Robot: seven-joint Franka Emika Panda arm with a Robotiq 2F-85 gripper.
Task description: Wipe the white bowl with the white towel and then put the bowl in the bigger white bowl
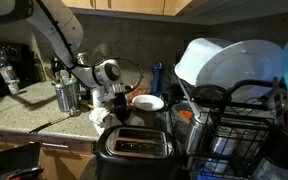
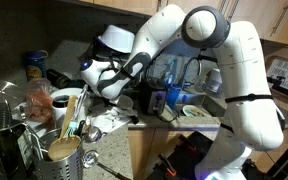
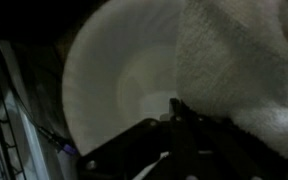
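In the wrist view a white bowl [image 3: 114,90] fills the picture, seen from above. The white towel [image 3: 244,70] lies over its right side. My gripper [image 3: 179,108] is shut on the towel and holds it against the bowl. In an exterior view the gripper [image 1: 108,98] points down at the counter, with a white bundle [image 1: 98,116] just under it. Another white bowl [image 1: 147,102] stands on the counter just beside the gripper. In the other exterior view the gripper [image 2: 106,88] is low over the counter and the bowl shows in part just beside it.
A black toaster [image 1: 134,148] stands at the front. A dish rack [image 1: 234,120] holds large white bowls [image 1: 219,60]. A metal utensil holder [image 1: 66,96] is beside the arm. In the other exterior view a utensil holder [image 2: 64,150] and blue bottles [image 2: 159,100] crowd the counter.
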